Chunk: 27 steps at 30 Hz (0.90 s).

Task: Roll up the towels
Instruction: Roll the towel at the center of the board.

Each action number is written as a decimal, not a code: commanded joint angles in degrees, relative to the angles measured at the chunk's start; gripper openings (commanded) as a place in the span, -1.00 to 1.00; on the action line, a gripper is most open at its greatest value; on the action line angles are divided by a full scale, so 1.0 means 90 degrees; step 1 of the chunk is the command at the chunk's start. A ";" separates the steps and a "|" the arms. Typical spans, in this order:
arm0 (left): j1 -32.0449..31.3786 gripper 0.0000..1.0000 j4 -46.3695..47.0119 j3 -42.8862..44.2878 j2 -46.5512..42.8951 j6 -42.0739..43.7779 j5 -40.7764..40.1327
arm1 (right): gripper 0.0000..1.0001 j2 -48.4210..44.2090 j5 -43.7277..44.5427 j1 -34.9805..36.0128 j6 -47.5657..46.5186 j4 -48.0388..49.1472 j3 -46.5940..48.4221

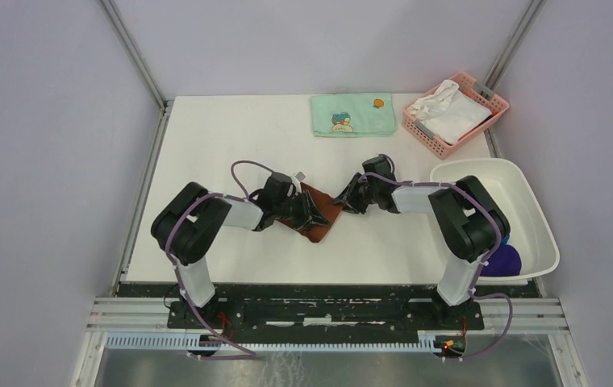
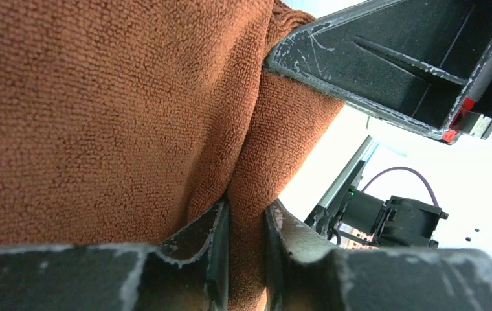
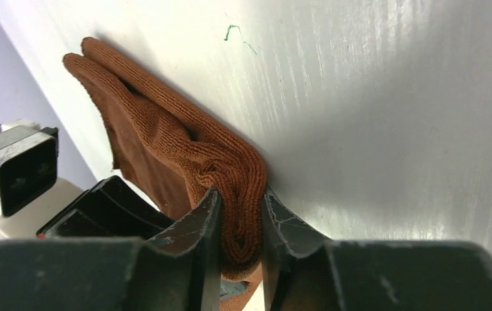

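Note:
The rust-brown towel [image 1: 320, 215] lies bunched in the middle of the table between both arms. My left gripper [image 1: 310, 218] is shut on a fold of the rust-brown towel [image 2: 133, 110], which fills most of the left wrist view. My right gripper [image 1: 342, 199] is shut on the folded edge of the rust-brown towel [image 3: 185, 155], pressed close to the white table top. A dark purple towel [image 1: 503, 260] and a bit of the royal blue one [image 1: 503, 239] show in the white tub behind the right arm.
A white tub [image 1: 529, 210] stands at the right edge. A pink basket [image 1: 432, 133] with a white cloth [image 1: 448, 109] sits at the back right. A pale green cartoon-print towel [image 1: 353, 114] lies flat at the back middle.

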 commanded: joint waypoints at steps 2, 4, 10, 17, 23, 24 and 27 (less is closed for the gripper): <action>-0.0095 -0.27 -0.0854 -0.0269 -0.0494 0.0070 -0.0571 | -0.55 -0.0124 0.0967 0.0198 -0.0615 -0.2031 0.0583; -0.0250 -0.11 -0.1315 -0.0216 -0.0874 0.0314 -0.0976 | -0.63 -0.0112 0.1165 0.0293 -0.0729 -0.2573 0.0919; -0.1018 0.18 -0.2986 0.0157 -0.2090 0.1074 -0.3133 | -0.82 -0.0029 0.1638 0.0463 -0.0816 -0.3833 0.1655; -0.2800 0.47 -0.4082 0.0987 -0.2500 0.1879 -0.6602 | -0.87 0.0174 0.1713 0.0523 -0.0853 -0.4417 0.2106; -0.4005 0.51 -0.4194 0.1843 -0.1519 0.2735 -0.8391 | -0.87 0.0206 0.1718 0.0524 -0.0880 -0.4605 0.2282; -0.4153 0.51 -0.4254 0.2006 -0.1288 0.2840 -0.8661 | -0.87 0.0215 0.1703 0.0531 -0.0879 -0.4617 0.2288; -0.4475 0.52 -0.4321 0.2337 -0.0653 0.3186 -0.9399 | -0.88 0.0227 0.1659 0.0531 -0.0894 -0.4670 0.2340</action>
